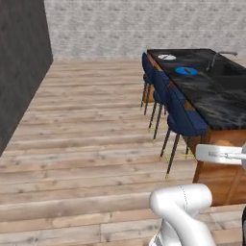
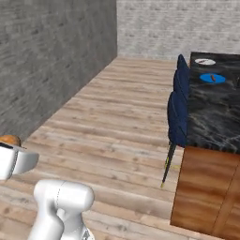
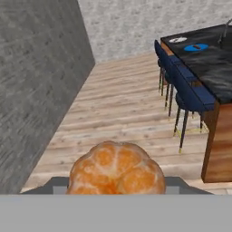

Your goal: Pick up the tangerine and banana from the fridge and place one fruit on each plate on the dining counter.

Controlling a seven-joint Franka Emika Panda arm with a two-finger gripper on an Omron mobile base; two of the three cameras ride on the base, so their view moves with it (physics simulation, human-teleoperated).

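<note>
1. The tangerine (image 3: 117,168) is held at the gripper (image 3: 117,192), whose fingers show on either side of the fruit, but a firm clamp is judged, not seen.
2. The blue plate (image 3: 196,47) and white plate (image 3: 178,40) lie ahead and right, well apart from the gripper, toward the bench's (image 3: 213,68) far end.
3. Wooden floor (image 3: 122,104) lies between; stools (image 3: 188,93) line the bench's left edge.

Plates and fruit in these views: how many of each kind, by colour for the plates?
Blue plate: 1
White plate: 1
Tangerine: 1, sitting at the gripper
Total: 3
</note>
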